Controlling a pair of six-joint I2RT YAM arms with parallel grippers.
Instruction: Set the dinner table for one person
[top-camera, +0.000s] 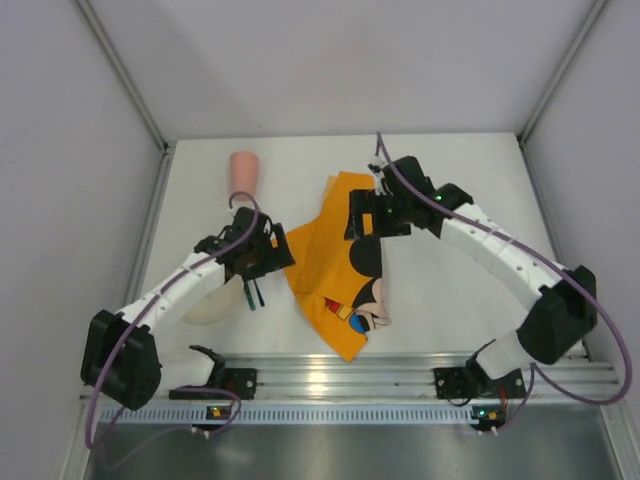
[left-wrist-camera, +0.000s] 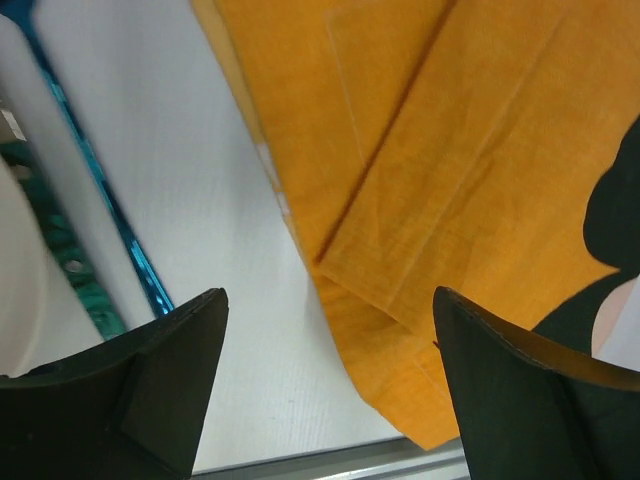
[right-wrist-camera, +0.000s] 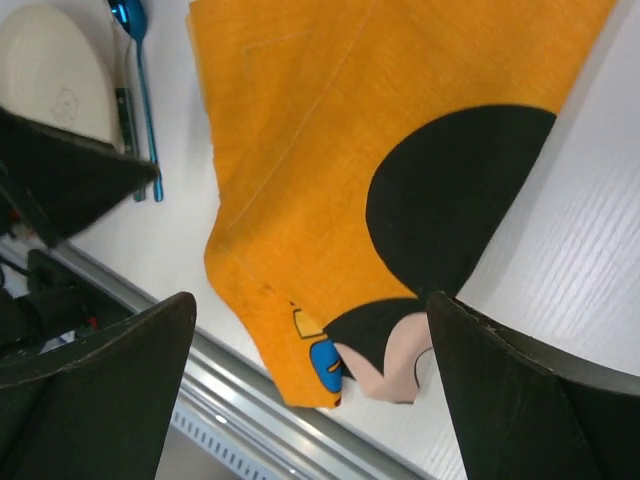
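The dinner table (top-camera: 450, 170) is the wide white tabletop that fills the middle of the top view, and the setting on it looks hardly begun. The orange Mickey Mouse cloth mat (top-camera: 320, 265) lies in the centre of it, turned at an angle and folded over itself, with creases, so it is not spread flat. A cream plate (top-camera: 205, 308) sits at the near left, partly under the left arm and beside the mat, not on it. Just beside the plate lie a blue spoon (right-wrist-camera: 143, 90) and one darker utensil; what kind it is I cannot tell. A pink cup (top-camera: 243, 172) is at the far left, well apart from the mat.

I judge that almost everything is left to do: to open and straighten the mat, then to bring the plate, the cutlery and the cup to it.

The left gripper (top-camera: 258, 250) hangs over the left edge of the mat and the right gripper (top-camera: 365, 215) over its far part. Both have the jaws spread wide and hold nothing.

The tabletop is plain and matt, with a fine grain. An aluminium rail (top-camera: 340, 375) runs along its near edge, and pale grey walls (top-camera: 60, 120) close it in on three sides.
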